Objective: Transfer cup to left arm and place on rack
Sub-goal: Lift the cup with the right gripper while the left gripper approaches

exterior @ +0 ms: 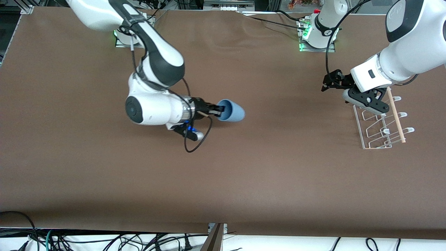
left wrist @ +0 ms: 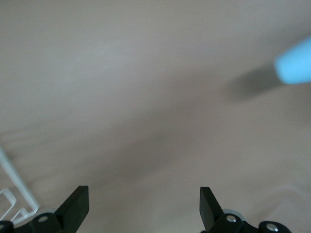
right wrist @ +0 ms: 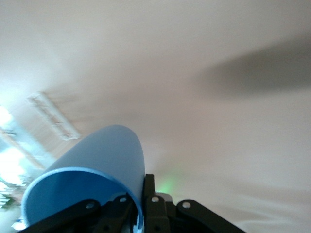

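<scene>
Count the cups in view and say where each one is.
1. The cup is clamped by its rim in the right gripper, lying sideways over the middle of the table. The rack, under the open left gripper, holds none.

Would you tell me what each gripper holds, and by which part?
The right gripper pinches the cup by its rim wall; the left gripper holds nothing.

Brown table [exterior: 278, 174]: matte, faintly creased surface spreading under the right gripper [exterior: 220, 111] and the left gripper [exterior: 329, 81]. Tangled cables [exterior: 104, 241] and a metal bracket [exterior: 216, 236]: along the table's edge nearest the front camera, well apart from both grippers.
</scene>
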`<state>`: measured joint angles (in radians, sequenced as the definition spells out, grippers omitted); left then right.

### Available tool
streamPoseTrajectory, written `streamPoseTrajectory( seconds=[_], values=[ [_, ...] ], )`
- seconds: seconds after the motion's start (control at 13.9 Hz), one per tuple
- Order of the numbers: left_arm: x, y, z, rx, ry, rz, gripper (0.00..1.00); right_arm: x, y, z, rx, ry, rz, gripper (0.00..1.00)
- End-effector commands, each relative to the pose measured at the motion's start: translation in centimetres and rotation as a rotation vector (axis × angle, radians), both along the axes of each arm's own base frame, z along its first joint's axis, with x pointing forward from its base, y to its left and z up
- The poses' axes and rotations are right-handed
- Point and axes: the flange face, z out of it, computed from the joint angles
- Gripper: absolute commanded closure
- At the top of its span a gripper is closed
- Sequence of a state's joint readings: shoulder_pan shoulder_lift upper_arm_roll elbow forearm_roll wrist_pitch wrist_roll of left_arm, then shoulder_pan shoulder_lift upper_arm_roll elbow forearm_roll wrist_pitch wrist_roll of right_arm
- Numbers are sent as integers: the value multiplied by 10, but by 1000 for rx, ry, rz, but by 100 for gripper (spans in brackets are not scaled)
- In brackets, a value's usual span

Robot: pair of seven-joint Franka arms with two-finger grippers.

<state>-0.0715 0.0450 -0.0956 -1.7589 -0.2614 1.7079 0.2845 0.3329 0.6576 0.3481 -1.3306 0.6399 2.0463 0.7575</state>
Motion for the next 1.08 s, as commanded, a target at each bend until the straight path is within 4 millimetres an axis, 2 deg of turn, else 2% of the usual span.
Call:
streamPoseTrajectory(
  seconds=[0.0, 0.14, 0.36, 0.57, 0.79, 1.0],
  values=[
    [1, -12, -6, -153, -12, -152, 0, -14, 43, 17, 88, 5, -98, 100],
    [4, -19, -16, -238, -40, -269, 0, -28, 72, 32, 138, -2, -128, 100],
    [6, -33, -33, -312, -90, -477, 0, -41, 97, 46, 169, -4, -157, 100],
    [9, -39, -40, -399, -164, -645, 0, -45, 103, 53, 181, -14, -157, 100],
    [10, -51, -32, -419, -265, -819, 0, -43, 104, 59, 192, -12, -166, 100],
    [10, -81, -27, -434, -388, -939, 0, -45, 108, 60, 197, -14, -163, 100]
  ],
)
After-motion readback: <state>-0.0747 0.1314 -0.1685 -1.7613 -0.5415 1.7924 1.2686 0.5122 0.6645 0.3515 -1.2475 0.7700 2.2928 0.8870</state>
